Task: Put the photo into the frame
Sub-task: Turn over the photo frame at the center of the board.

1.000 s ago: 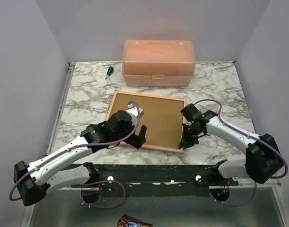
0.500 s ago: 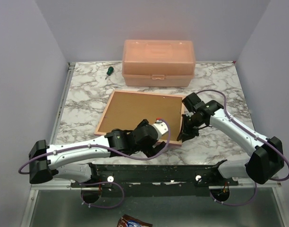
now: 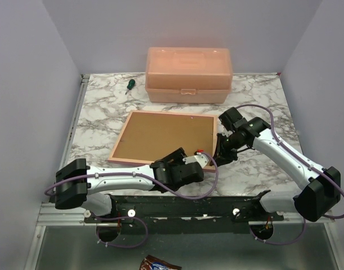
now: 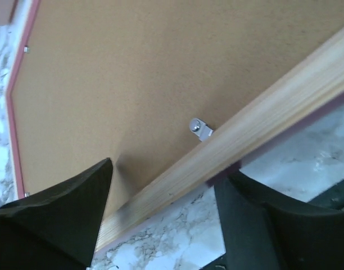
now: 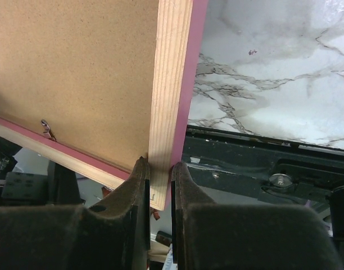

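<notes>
Frame (image 4: 273, 115): is held back up over the marble bench (image 3: 104, 112), near side raised, towards the front edge, pale wood rails facing up and a pink edge showing round the outside. Holds a brown backing board (image 3: 163, 138) that fills the opening between the rails. Carries small metal clips (image 4: 200, 128) on the inner side of the rail, reaching over the board's edge.

Right gripper (image 5: 159, 169): pinches the frame at its near right corner, one finger on each side of the wooden rail and pressed against it. That corner is raised well off the bench.

Left gripper (image 4: 163, 177): stands spread across the near rail, close to the same corner. Has one finger (image 4: 54, 225) over the backing board, with a gap to the rail, and the other over the marble just outside the pink edge. Cannot tell whether that outer finger touches the edge. Grips nothing. Sits just beside the right gripper in the overhead view.

Farther back: a peach plastic box (image 3: 189, 67), lid down, by the rear wall and just behind the frame. Left of it: a small green-handled screwdriver (image 3: 129, 85) on the marble.
</notes>
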Action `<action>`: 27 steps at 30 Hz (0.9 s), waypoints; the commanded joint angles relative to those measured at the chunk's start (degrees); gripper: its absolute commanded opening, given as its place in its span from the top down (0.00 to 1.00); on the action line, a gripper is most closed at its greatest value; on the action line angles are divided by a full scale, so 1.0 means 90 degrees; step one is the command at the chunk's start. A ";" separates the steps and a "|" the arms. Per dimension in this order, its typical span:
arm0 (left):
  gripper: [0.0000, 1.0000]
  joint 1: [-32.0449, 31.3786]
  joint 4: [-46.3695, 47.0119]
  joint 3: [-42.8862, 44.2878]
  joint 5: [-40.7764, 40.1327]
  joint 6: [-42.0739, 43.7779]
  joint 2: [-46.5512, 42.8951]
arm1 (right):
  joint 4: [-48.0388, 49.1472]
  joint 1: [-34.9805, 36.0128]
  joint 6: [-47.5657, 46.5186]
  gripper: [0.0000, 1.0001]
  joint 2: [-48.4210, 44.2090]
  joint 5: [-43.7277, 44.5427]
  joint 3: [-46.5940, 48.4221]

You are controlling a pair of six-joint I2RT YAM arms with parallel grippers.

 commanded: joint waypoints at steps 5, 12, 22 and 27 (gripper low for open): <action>0.48 -0.0306 -0.0137 0.0124 -0.1473 0.0094 0.0038 | 0.0352 0.0008 -0.0100 1.00 -0.0247 -0.0610 0.0235; 0.68 -0.0340 -0.0491 0.0267 -0.1613 0.0200 -0.0220 | 0.0578 0.0013 -0.0250 0.68 -0.0350 -0.0484 0.0436; 0.87 -0.0381 -0.1129 0.0584 -0.1552 0.0178 -0.0862 | 0.1039 0.0007 -0.1017 0.00 -0.0708 0.0695 0.1450; 0.88 -0.0411 -0.1388 0.0736 -0.1459 0.0149 -0.1337 | 0.1549 0.0012 -0.1826 0.00 -0.0729 0.0840 0.1728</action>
